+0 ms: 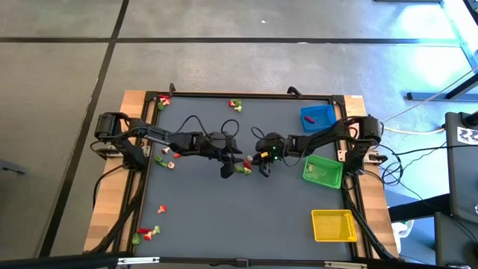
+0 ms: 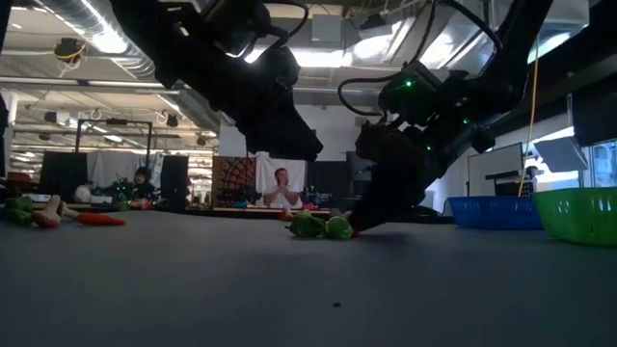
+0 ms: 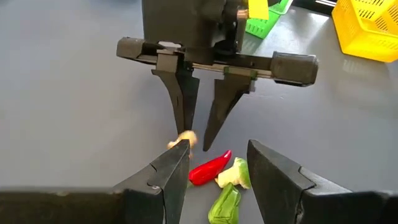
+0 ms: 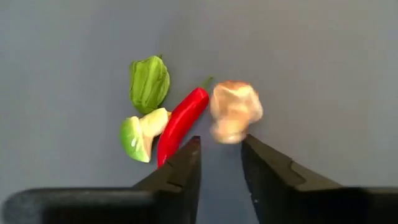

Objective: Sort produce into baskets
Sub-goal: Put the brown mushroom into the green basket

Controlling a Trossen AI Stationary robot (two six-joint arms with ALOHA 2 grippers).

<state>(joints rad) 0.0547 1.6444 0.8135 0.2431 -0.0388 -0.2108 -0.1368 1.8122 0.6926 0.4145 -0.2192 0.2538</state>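
At the middle of the dark surface [image 1: 224,217] lies a small cluster of produce: a red chili [image 4: 181,122], a green leafy piece [image 4: 149,83], a lime-green and whitish piece [image 4: 142,134], and a pale tan, mushroom-like piece [image 4: 235,111] touching the chili's stem end. The right end effector [image 4: 219,163] hangs low just beside that pale piece, its two fingers partly apart with nothing between them; the piece sits just beyond their tips. Facing it across the cluster is the left end effector [image 3: 214,180], fingers also apart and empty, straddling the chili and green pieces as seen from its own wrist.

Further out, more produce is scattered along the left side and far edge of the surface. The blue basket [image 1: 317,116], green basket [image 1: 323,170] and yellow basket [image 1: 333,226] stand in a row down the right side, well apart from the cluster; the blue one seems to hold a red piece.

My judgement is that the step in hand is a pick of the pale piece by the right arm. Next calls for advancing the fingers around it without nudging the chili, closing, lifting, then carrying it to a basket.

No brand, label or writing can be read.
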